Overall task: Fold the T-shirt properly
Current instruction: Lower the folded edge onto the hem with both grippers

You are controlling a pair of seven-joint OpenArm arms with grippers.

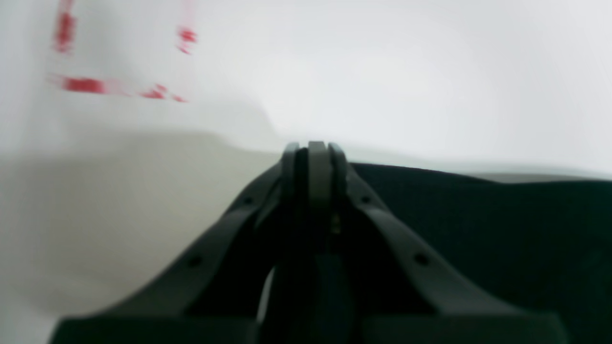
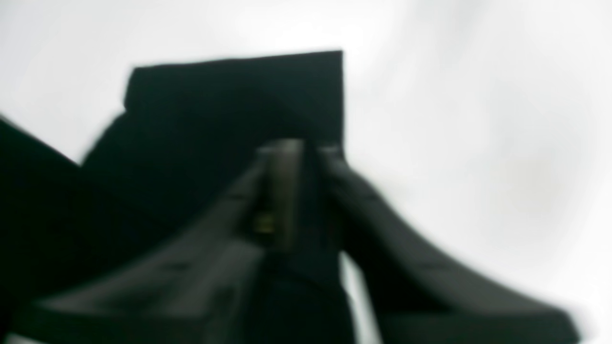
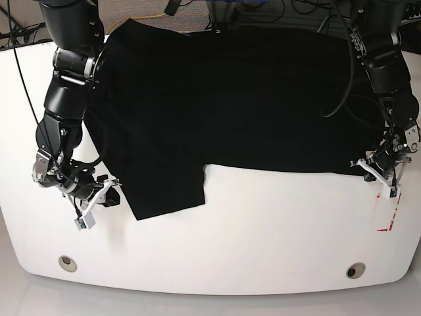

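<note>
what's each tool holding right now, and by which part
Left tool is shut at the T-shirt hem edge, a hold unconfirmed; right tool by the sleeve: cannot tell.

The right wrist view is smeared with blur, so you cannot read the fabric of the T-shirt [image 2: 229,124] there. You cannot tell whether cloth sits between the fingers of the right gripper [image 2: 299,148]. The red marks [image 1: 86,85] on the table [image 1: 430,71] are illegible. In the base view the shirt's far edge shows between the arms.
</note>
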